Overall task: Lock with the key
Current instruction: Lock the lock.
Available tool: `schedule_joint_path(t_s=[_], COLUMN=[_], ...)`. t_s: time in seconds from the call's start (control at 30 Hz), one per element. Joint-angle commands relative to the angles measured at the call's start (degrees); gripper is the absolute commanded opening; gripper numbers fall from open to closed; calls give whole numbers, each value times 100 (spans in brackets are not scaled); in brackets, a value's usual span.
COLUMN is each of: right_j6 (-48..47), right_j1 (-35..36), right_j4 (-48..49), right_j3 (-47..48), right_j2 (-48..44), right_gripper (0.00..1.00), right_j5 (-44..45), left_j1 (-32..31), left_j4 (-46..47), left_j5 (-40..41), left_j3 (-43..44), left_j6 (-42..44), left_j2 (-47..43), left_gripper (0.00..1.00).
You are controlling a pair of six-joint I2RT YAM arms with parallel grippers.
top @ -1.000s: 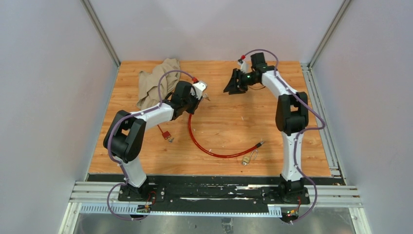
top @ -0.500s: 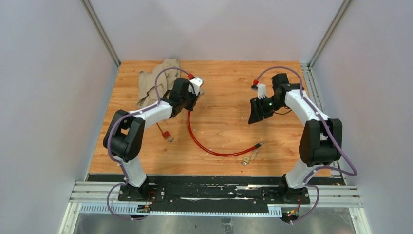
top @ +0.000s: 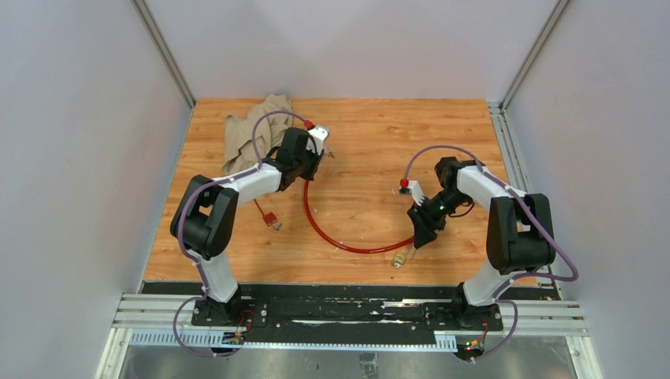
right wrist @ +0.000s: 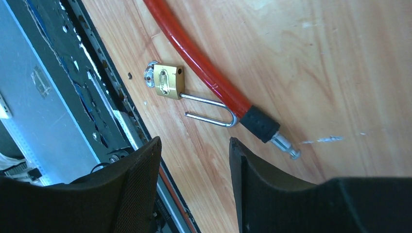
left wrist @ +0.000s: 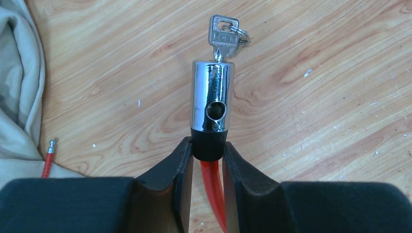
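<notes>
Left gripper (left wrist: 208,145) clamped lock barrel (left wrist: 212,97); key (left wrist: 223,33) stuck out its far end, in line. Right gripper (right wrist: 194,145), open, hung by cable pin (right wrist: 285,145), well apart from key.

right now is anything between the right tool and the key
Nothing visible: the key sticks free out of the chrome lock held by the left tool, with bare tabletop between it and the open right tool.

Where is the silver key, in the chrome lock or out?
In: the key pokes head-out from the end of the chrome lock, which the left gripper holds.
</notes>
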State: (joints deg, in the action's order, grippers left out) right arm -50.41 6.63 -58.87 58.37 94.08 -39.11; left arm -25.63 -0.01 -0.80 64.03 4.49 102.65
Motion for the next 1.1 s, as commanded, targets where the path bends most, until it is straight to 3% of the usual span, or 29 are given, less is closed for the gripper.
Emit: schedule_joint_path(t_s=[0.0, 0.57, 0.9, 1.07], right_j6=[-329, 2504, 4010, 4397], right_j1=[97, 195, 848, 745], right_j4=[137, 2084, 2588, 2635], right_j3=[-293, 506, 936, 896], right_j2=[-10, 675, 1110, 1068], right_gripper=[53, 54, 52, 44], right_j5=[29, 652, 2284, 2926], left_j1=[23, 23, 22, 21], left_j4=[324, 280, 279, 436], left_j5=[72, 376, 955, 875], left_j3=[168, 61, -36, -127], left_j6=[-14, -166, -529, -698], left_j2=[11, -199, -237, -274], left_gripper=[0, 0, 0, 0])
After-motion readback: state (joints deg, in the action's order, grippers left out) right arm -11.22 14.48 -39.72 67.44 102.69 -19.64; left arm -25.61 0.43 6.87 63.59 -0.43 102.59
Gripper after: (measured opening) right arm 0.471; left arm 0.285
